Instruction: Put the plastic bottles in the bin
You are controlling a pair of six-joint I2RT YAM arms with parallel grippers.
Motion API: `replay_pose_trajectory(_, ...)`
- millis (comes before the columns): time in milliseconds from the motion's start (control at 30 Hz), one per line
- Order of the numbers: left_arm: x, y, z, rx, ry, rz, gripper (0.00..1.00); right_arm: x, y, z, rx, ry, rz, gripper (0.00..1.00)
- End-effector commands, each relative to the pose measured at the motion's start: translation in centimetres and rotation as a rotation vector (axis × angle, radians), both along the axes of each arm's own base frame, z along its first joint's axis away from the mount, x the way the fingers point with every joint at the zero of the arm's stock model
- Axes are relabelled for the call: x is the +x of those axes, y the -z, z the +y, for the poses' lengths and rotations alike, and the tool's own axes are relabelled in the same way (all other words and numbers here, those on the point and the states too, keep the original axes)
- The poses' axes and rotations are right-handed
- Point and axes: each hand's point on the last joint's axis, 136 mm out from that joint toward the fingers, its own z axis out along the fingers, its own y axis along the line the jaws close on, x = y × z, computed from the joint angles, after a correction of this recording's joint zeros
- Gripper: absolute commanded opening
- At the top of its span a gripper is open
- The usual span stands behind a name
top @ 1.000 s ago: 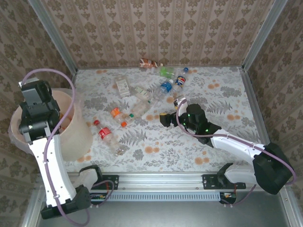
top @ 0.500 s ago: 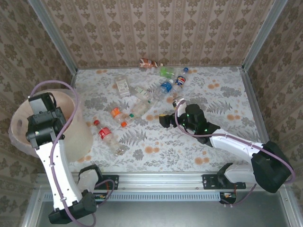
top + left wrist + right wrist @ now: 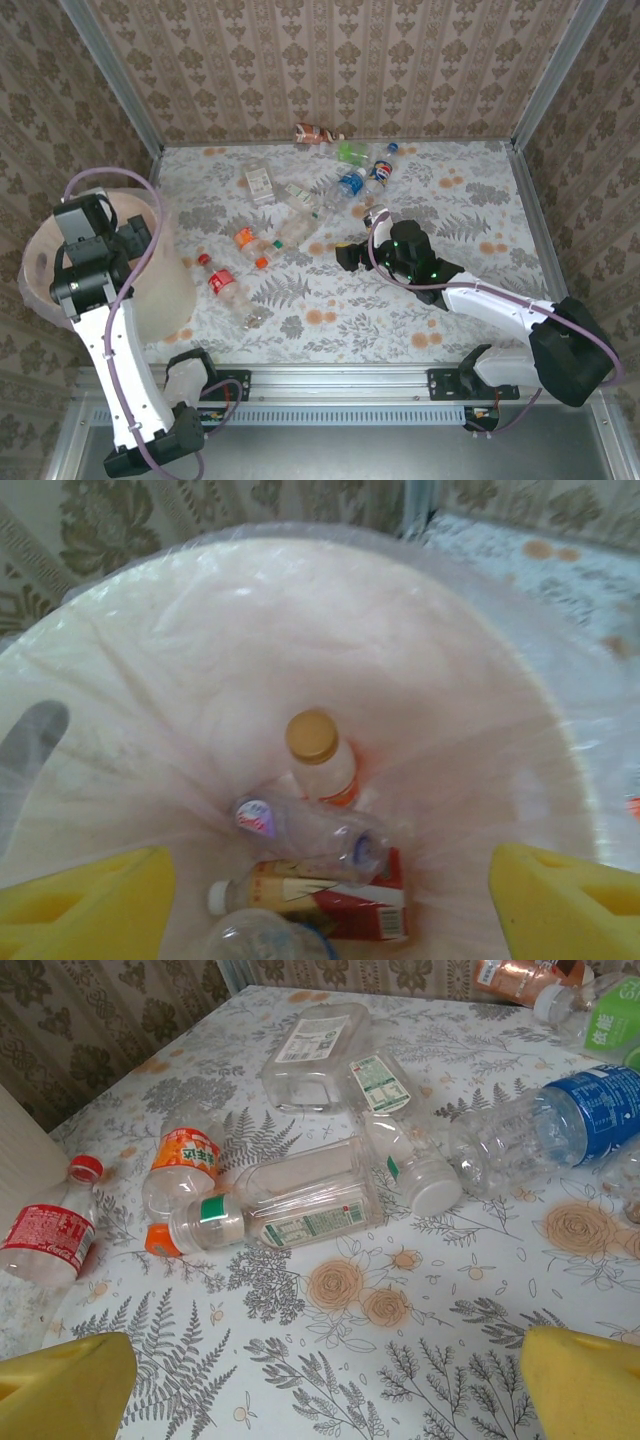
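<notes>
My left gripper (image 3: 330, 900) hangs open over the bin (image 3: 120, 680), its yellow fingers (image 3: 90, 905) wide apart with nothing between them. Down in the lined bin lie an orange-capped bottle (image 3: 320, 755), a crushed clear bottle (image 3: 310, 830) and a red-and-tan labelled bottle (image 3: 330, 905). Above the table my right gripper (image 3: 330, 1390) hangs open just short of a clear bottle with a green band (image 3: 275, 1210). Near it lie an orange-labelled bottle (image 3: 185, 1160), a red-labelled one (image 3: 45, 1235) and a blue-labelled one (image 3: 565, 1120). From above, the bin (image 3: 165, 275) sits at the left, under my left arm.
More bottles lie at the back of the table: a green-labelled one (image 3: 352, 152), a brown one (image 3: 312, 133) against the far wall, and a flat clear one (image 3: 258, 180). Metal rails edge the table. Bare floral cloth (image 3: 470, 215) lies to the right.
My left wrist has shifted over the bin and its jaws have spread apart. The right gripper has stayed still.
</notes>
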Motion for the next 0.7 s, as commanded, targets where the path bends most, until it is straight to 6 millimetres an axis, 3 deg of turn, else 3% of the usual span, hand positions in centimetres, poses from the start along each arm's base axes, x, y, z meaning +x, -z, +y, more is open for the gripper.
replay_pose_trajectory(0, 0.2, -2.1, -2.6, -0.113, 0.088, -0.098, 0.86, 0.2, -1.0, 0.8, 0.004, -0.021, -0.010, 1.00)
replay_pose_trajectory(300, 2.4, -4.8, -6.9, -0.212, 0.232, -0.198, 0.94, 0.3, -0.9, 0.1, 0.004, 0.022, -0.008, 1.00)
replay_pose_trajectory(433, 3.5, -6.6, -9.3, -0.202, 0.302, -0.261, 1.00, 0.0, -1.1, -0.5, 0.006, 0.043, -0.016, 1.00)
replay_pose_trajectory(667, 5.8, -9.2, -14.0, -0.147, 0.420, -0.327, 1.00, -0.9, -1.6, -2.1, 0.039, 0.098, -0.024, 1.00)
